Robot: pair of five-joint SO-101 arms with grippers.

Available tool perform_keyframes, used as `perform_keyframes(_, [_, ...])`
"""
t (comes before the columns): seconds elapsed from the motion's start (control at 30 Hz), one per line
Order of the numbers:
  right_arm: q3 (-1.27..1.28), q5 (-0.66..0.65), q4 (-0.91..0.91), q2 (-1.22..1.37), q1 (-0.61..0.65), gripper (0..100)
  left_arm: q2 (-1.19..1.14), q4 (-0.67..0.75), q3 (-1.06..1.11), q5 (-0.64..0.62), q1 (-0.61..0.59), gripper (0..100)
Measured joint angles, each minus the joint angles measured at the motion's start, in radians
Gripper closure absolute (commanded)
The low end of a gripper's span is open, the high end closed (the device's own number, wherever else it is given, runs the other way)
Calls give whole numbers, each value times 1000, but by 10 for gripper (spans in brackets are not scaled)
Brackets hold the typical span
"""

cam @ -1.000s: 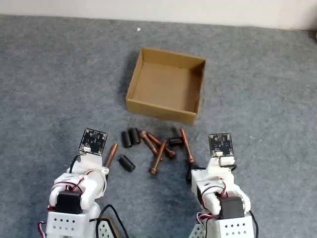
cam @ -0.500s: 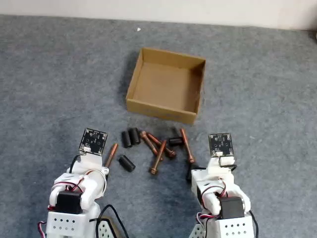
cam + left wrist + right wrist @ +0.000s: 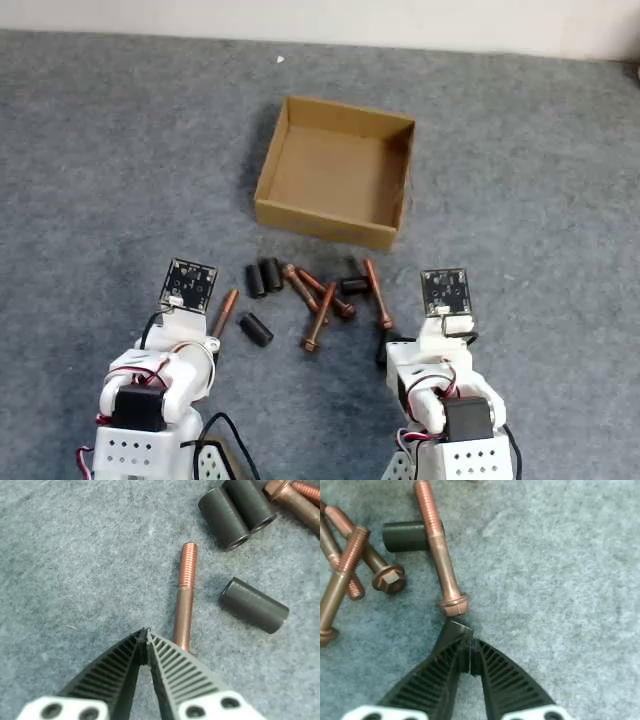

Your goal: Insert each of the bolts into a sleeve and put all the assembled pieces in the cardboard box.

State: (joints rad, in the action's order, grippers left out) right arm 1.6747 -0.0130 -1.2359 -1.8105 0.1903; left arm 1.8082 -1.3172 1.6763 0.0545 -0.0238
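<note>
**Both pincers clenched over loose bolts and sleeves**

The grey felt-like table (image 3: 100,150) carries a square brown cardboard box (image 3: 325,226), open on top, at the side far from the arms. All the bolts and sleeves lie on the table between the box and the two arms, outside the box.

The left pincer (image 3: 146,639) is clenched, with its ribbed fingers pressed together. Just beside it lies a single copper-coloured bolt (image 3: 184,597). Its long axis runs away from the arm toward the box, the threaded end points away, and the head end is hidden under one finger. Near this bolt, but not touching it, lies a lone black cylindrical sleeve (image 3: 254,605), turned oblique to it. Farther on, a pair of black sleeves (image 3: 227,515) lies side by side, touching each other.

The right pincer (image 3: 468,645) is also clenched. The flanged head of a long copper bolt (image 3: 437,545) lies just in front of its tip, and the shank points away toward the box. A fourth black sleeve (image 3: 405,536) lies crosswise and touches this shank. Beside them, three crossed copper bolts (image 3: 320,310) lie together, each pointing a different way.
</note>
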Motion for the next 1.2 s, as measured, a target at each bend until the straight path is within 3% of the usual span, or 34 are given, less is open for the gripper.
perform_keyframes(1.07, [-11, 3, 60, 0, 2, 984, 0, 0, 0, 0, 0, 993])
perform_keyframes(1.2, [-71, 61, 9, -5, 29, 906, 0, 0, 0, 0, 0, 993])
